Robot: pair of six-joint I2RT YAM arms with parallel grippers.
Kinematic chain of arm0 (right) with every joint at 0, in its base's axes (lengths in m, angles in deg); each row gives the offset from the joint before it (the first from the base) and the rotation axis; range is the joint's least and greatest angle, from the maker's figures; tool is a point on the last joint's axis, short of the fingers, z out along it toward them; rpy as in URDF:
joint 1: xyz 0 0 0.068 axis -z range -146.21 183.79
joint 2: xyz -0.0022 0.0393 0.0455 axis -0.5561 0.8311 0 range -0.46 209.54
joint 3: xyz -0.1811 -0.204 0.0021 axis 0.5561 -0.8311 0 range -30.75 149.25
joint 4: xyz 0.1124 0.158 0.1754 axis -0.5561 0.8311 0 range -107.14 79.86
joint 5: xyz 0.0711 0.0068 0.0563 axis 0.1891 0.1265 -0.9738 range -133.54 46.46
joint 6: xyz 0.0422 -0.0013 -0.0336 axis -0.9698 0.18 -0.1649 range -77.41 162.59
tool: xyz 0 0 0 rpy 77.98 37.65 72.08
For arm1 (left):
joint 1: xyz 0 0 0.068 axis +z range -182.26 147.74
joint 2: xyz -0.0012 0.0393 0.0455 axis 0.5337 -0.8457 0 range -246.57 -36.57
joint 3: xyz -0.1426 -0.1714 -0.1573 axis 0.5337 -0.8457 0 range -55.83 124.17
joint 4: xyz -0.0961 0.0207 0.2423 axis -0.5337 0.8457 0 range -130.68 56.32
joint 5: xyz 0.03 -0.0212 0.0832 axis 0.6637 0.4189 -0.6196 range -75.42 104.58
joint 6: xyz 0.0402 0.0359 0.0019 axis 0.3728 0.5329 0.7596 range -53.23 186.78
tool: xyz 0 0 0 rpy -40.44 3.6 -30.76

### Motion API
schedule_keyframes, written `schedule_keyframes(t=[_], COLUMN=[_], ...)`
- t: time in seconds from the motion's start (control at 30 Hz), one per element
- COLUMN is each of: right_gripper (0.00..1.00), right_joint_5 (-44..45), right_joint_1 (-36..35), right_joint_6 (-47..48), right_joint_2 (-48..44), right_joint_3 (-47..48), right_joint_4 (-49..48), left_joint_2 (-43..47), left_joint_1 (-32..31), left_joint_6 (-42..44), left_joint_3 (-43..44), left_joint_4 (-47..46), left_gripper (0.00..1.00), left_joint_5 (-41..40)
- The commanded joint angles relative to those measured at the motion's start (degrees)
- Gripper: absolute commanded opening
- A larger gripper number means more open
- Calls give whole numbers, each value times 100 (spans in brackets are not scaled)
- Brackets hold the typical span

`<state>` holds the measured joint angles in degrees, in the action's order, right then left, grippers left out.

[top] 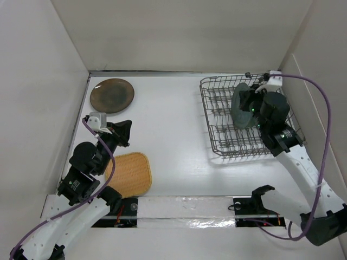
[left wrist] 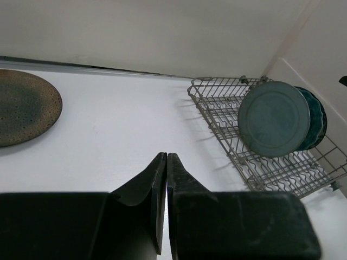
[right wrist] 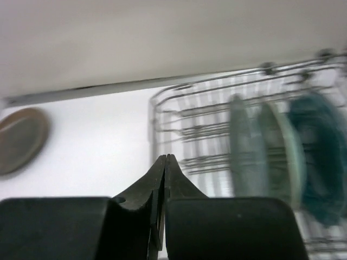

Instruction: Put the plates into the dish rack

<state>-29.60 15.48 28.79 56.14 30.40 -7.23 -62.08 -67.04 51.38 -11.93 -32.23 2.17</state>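
Across the white worktop (top: 173, 124), the dish rack (top: 219, 116) sits at the far right, close to the side wall, a silver-grey wire basket with upright tines. Plates stand on edge among its tines. The left wrist view shows a grey-blue round plate (left wrist: 274, 118) in front and a teal scalloped plate (left wrist: 317, 116) right behind it, mostly covered. The blurred right wrist view shows three upright discs there, the middle one pale, with any pattern too smeared to make out.

Two plates lie flat on the worktop, well apart from the rack. The tan woven rounded-square plate (top: 132, 173) is at the near left, partly under the left arm. The dark brown round plate (top: 112, 95) is in the far left corner.

The right gripper (right wrist: 165, 158) hangs over the rack beside the grey-blue plate; whether it touches the plate cannot be told. Its fingers are pressed together with nothing between them. The left gripper (left wrist: 166, 157) sits above bare worktop between the brown plate and the woven plate, jaws closed against each other and empty.
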Motion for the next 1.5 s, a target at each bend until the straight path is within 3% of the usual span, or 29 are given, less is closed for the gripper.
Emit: schedule_keyframes(t=[0.0, 0.17, 0.27, 0.3, 0.33, 0.37, 0.47, 0.57, 0.73, 1.07, 1.17, 1.2, 1.27, 1.47], right_gripper=[0, 0, 3, 17, 37, 37, 58, 62, 61, 50, 19, 4, 0, 0], right_joint_5=[-628, -813, -1268, -1349, -1776, -1780, -2069, -2446, -2544, -3002, -2844, -2704, -2441, -1421], right_joint_1=[-961, -2999, -3433, -3582, -3636, -3688, -3874, -4118, -4541, -4542, -4542, -4542, -4542, -4437], right_joint_6=[-376, -1044, -1554, -1842, -2019, -2213, -2978, -3444, -4094, -4798, -5079, -5123, -5150, -3763], right_joint_2=[105, 1246, 2090, 2292, 2686, 2881, 3567, 4329, 5167, 6152, 6337, 6302, 5962, 4739], right_joint_3=[12, -129, -182, -217, -339, -401, -664, -587, -446, -314, -384, -523, -700, -376], right_joint_4=[108, -506, -972, -1470, -1727, -1999, -2896, -3346, -3838, -4664, -4989, -5138, -5236, -3885], left_joint_2=[-76, -94, -76, -59, -50, -41, -50, -67, -182, -32, -32, 3, 29, 29], left_joint_1=[-20, -20, -20, -20, -20, -20, 51, 51, 51, 51, 51, 51, 51, 51], left_joint_6=[37, -7, -51, -51, -51, -42, -42, -34, -33, -7, -7, 2, 2, 11], left_joint_3=[13, 40, -4, 4, 13, 5, -13, -13, 13, -30, 4, 5, -31, -13], left_joint_4=[-273, -212, -212, -195, -194, -212, -221, -238, -186, -247, -195, -203, -273, -273], left_gripper=[0, 0, 5, 10, 13, 15, 19, 20, 22, 23, 23, 23, 23, 24], left_joint_5=[-218, -455, -693, -719, -737, -746, -693, -641, -553, -579, -579, -596, -597, -473])
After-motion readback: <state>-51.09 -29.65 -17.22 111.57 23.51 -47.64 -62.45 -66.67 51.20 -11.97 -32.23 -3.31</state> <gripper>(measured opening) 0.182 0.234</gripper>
